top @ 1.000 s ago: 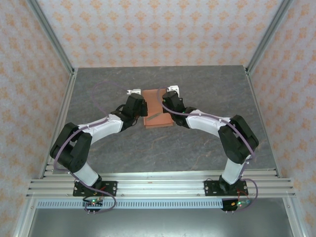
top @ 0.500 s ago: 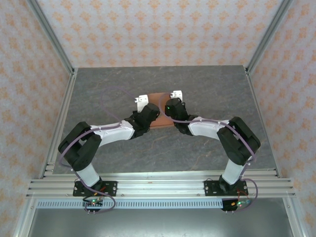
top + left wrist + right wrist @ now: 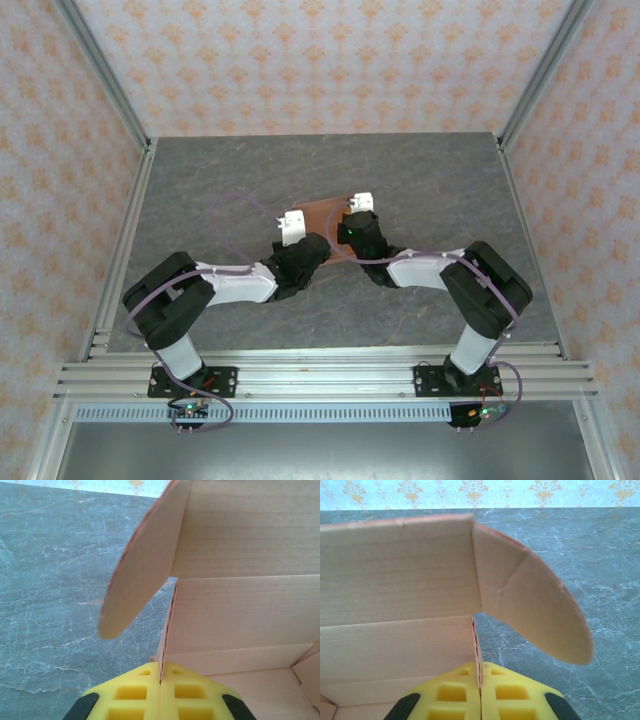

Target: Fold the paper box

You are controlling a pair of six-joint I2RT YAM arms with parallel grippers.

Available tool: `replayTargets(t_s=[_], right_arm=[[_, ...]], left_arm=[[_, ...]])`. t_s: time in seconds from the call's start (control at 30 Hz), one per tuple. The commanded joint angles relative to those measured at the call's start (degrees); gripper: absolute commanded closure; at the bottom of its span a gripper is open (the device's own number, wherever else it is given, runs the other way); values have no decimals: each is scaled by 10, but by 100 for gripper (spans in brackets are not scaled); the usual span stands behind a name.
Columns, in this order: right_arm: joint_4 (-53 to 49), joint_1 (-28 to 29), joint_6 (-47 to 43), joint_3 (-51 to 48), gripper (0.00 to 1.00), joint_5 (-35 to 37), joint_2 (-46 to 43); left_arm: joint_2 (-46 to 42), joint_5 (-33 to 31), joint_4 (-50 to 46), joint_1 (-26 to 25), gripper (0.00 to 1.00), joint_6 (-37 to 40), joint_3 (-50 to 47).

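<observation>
The paper box (image 3: 322,213) is salmon-orange card, partly folded, held between both arms near the table's middle. In the left wrist view its pale inner panels (image 3: 240,615) stand to the right, and a rounded flap (image 3: 142,565) leans out to the left. My left gripper (image 3: 161,672) is shut on the box's left wall edge, yellow pads (image 3: 130,695) on both sides. In the right wrist view the box interior (image 3: 395,610) lies to the left, with a rounded flap (image 3: 535,610) bent out to the right. My right gripper (image 3: 480,672) is shut on the right wall edge.
The grey marbled tabletop (image 3: 200,190) stretches around the box. Patterned walls and aluminium posts (image 3: 100,70) enclose the table at the back and sides. Both arms' elbows (image 3: 170,290) sit high near the front rail.
Both grippers have drawn back toward the near edge and closer together. The box has gone from lying flat to tilted up, with its walls raised between them.
</observation>
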Motion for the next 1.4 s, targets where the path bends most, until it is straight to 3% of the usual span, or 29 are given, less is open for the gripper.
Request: replayTargets(t_s=[0.0,0.87,1.13,1.37], right_arm=[[27,-2,-6,-25,94,15,-14],[154,66,28,-124,90,125,23],[155,74,71,-129,89,145,34],[134,74,76,-133,82,132,15]], left_arm=[[9,-82,33,-6,100,-7,-17],[75,-191,126,-47,100,-1,-82],[87,-213,127,-55,100,-9,-87],[89,-224,121,-56,100,-13,-90]])
